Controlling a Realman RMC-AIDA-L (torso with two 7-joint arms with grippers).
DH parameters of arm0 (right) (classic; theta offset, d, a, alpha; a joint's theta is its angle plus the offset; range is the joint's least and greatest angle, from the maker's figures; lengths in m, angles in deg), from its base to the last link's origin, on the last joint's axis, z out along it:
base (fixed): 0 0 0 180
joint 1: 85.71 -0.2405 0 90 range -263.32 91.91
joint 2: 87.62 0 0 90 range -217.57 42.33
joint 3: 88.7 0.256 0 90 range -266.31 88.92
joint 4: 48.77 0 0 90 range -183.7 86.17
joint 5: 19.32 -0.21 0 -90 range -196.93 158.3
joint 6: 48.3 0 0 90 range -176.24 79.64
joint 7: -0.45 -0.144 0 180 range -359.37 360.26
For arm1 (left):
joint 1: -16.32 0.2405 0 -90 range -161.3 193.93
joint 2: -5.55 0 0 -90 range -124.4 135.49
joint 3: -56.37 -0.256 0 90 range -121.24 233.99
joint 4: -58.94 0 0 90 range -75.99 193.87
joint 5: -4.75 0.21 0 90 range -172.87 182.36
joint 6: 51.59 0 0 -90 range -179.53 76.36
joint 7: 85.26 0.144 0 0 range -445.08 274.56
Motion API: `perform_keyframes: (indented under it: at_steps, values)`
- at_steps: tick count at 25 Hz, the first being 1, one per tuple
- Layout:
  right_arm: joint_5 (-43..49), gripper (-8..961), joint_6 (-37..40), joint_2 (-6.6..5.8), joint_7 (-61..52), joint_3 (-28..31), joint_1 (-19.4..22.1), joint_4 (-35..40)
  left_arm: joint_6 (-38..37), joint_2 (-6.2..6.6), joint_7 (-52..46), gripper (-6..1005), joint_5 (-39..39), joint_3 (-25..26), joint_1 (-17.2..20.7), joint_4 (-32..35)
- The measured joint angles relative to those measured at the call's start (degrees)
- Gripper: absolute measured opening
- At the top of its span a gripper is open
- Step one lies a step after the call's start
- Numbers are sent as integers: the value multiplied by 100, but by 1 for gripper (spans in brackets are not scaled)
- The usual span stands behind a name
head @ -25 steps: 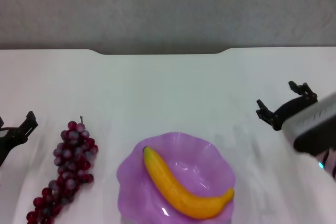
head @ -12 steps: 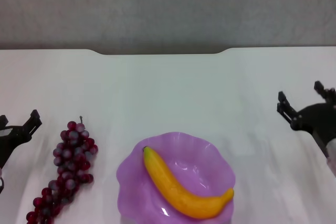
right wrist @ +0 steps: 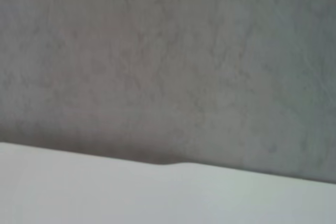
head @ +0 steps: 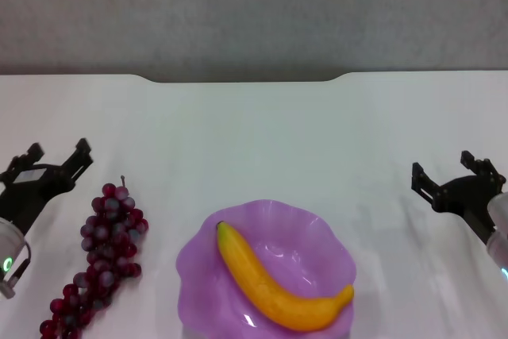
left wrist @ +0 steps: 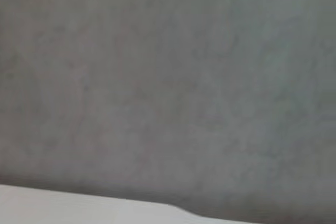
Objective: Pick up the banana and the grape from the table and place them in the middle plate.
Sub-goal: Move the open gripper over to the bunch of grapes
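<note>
Head view: banana (head: 278, 287) lies in the plate (head: 319, 240); grape (head: 103, 253) on the table (head: 254, 140), left of the plate. Left gripper (head: 54, 162) beside it, jaws wide. Right gripper (head: 454, 181), jaws wide. Bunch looks limp, fragile; grip its middle. Wrist views: wall, table edge only.

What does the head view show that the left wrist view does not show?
Only the head view shows the banana lying in the middle plate, the grape on the table to the plate's left, the open left gripper beside the grape, and the open right gripper at the right. The left wrist view shows nothing of its own. Both share the white table edge and the grey wall.
</note>
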Motion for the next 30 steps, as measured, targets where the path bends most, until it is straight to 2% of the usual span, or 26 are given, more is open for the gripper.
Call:
perform_keyframes:
  at_steps: [3, 4, 5, 7, 8, 11, 16, 19, 21, 23, 24, 25, 26, 28, 30]
  values:
    - [0, 883, -164, -1, 0, -8, -14, 72, 366, 248, -300, 892, 461, -3, 331, 890]
    - [1, 883, -223, -1, -1, -10, -34, 82, 640, 428, -566, 892, 783, 22, 535, 1460]
    - [1, 883, -275, -4, -3, -10, -51, 90, 758, 502, -646, 892, 915, 26, 620, 1697]
    - [0, 883, -329, -8, -7, -10, -69, 102, 1254, 763, -886, 892, 1318, 72, 887, 2556]
    - [2, 883, -335, -8, -8, -12, -70, 107, 1513, 852, -916, 892, 1477, 99, 977, 2895]
    - [1, 882, -386, -9, -14, -16, -71, 126, 2625, 953, -898, 892, 2074, 347, 1265, 3861]
    - [2, 882, -423, -13, -21, -19, -76, 130, 5055, 903, -850, 892, 3224, 669, 1707, 5614]
    - [1, 882, -501, -18, -23, -18, -102, 139, 6413, 856, -452, 892, 3231, 670, 1706, 6325]
    - [2, 882, -552, -18, -25, -19, -127, 163, 7119, 766, 106, 892, 2963, 733, 1625, 6584]
    - [2, 882, -562, -14, -26, -19, -144, 185, 7868, 633, 1027, 892, 2385, 946, 1519, 6764]
    - [0, 882, -563, -14, -26, -18, -147, 189, 8401, 492, 1870, 892, 1843, 1255, 1438, 6832]
    - [1, 882, -563, -13, -27, -18, -150, 190, 8594, 438, 2167, 892, 1626, 1377, 1414, 6847]
    - [1, 882, -563, -12, -27, -18, -153, 191, 8856, 329, 2670, 892, 1345, 1613, 1386, 6863]
    - [1, 883, -566, -12, -28, -18, -155, 192, 9618, 26, 3995, 892, 558, 2362, 1334, 6922]
    - [0, 883, -582, -11, -29, -18, -168, 191, 10175, -79, 4811, 892, 8, 2852, 1284, 6963]
